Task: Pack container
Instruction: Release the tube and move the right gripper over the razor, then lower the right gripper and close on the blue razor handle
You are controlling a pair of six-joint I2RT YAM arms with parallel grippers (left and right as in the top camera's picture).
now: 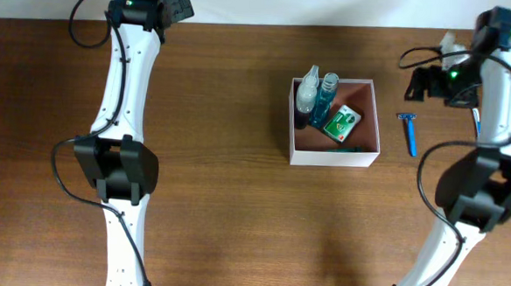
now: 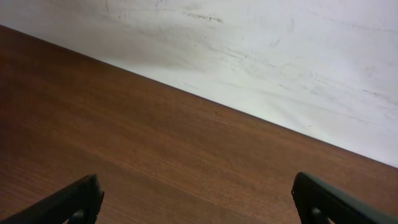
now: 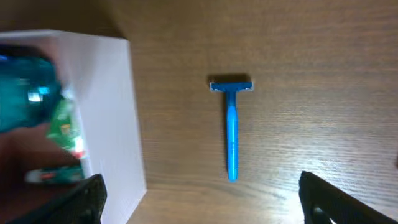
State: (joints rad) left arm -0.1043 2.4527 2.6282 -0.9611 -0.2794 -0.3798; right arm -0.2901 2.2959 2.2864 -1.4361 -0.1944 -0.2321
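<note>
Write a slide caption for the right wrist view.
Open right gripper above a blue razor on the table beside the white container, which holds a blue bottle and green box.

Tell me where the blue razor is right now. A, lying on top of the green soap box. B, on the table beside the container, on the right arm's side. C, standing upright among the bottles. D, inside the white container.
B: the blue razor lies flat on the bare wood of the table, clear of the container wall and outside it.
</note>
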